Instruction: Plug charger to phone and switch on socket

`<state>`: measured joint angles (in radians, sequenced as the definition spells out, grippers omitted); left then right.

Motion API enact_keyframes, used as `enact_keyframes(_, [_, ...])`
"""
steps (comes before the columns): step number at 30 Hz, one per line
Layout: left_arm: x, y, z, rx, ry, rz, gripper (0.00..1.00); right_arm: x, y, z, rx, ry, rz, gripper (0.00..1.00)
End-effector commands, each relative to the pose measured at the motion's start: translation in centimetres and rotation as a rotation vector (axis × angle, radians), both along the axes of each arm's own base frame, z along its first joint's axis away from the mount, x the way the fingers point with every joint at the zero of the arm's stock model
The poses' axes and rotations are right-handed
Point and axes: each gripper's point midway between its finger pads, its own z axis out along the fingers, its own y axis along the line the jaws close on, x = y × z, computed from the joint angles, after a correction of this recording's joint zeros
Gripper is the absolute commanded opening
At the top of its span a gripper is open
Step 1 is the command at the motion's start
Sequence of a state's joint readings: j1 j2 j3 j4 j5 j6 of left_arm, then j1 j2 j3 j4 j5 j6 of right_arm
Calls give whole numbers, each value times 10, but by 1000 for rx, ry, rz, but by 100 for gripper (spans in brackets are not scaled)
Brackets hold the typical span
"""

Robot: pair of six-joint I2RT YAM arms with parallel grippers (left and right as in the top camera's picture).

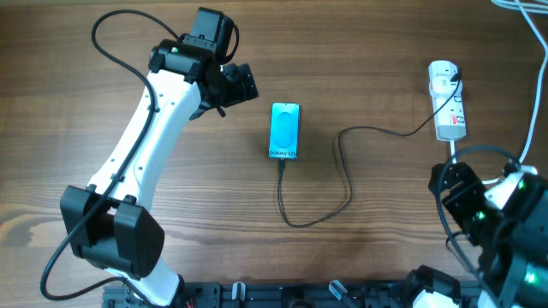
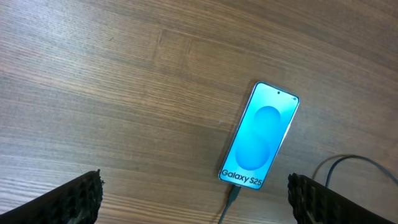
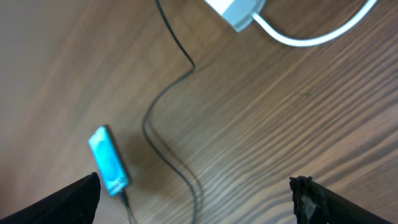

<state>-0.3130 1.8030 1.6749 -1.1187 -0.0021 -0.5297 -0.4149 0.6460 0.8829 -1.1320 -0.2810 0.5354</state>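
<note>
The phone with a cyan screen lies flat at the table's middle; it also shows in the left wrist view and the right wrist view. The charger cable runs from the socket in a loop to the phone's bottom edge, where its plug tip sits in the phone. My left gripper is open and empty, left of the phone and above the table. My right gripper is open and empty, below the socket at the right.
A thick white cord leaves the socket toward the table's right edge and shows in the right wrist view. The arm bases stand along the front edge.
</note>
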Motion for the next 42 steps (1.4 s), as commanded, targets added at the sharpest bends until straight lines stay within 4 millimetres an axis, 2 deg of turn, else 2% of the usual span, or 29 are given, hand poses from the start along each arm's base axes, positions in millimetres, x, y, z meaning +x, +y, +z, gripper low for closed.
enact_keyframes(1, [0, 0, -7, 1, 17, 10, 100, -13, 9, 4, 92, -31, -89, 100])
enact_keyframes(8, [0, 0, -7, 1, 17, 10, 100, -14, 10, 2, 124, -23, -122, 100])
enact_keyframes(12, [0, 0, -7, 1, 17, 10, 100, -16, 2, 1, 87, -12, -147, 100])
enact_keyframes(18, [0, 0, -7, 1, 17, 10, 100, -18, 5, 0, 65, -9, -110, 100])
enact_keyframes(21, [0, 0, -7, 1, 17, 10, 100, -14, 15, 18, -34, -117, 15, 100])
enact_keyframes(24, [0, 0, -7, 1, 16, 9, 100, -6, 32, 47, -172, -283, 197, 100])
enact_keyframes(28, [0, 0, -7, 1, 17, 10, 100, -14, 47, 70, -352, -427, 386, 100])
enact_keyframes(32, [0, 0, -7, 1, 17, 10, 100, -15, 55, 65, -436, -533, 458, 100])
enact_keyframes(37, [0, 0, -7, 1, 17, 10, 100, 14, 59, 51, -511, -747, 453, 100])
enact_keyframes(42, [0, 0, -7, 1, 17, 10, 100, 26, 59, 46, -635, -865, 472, 100])
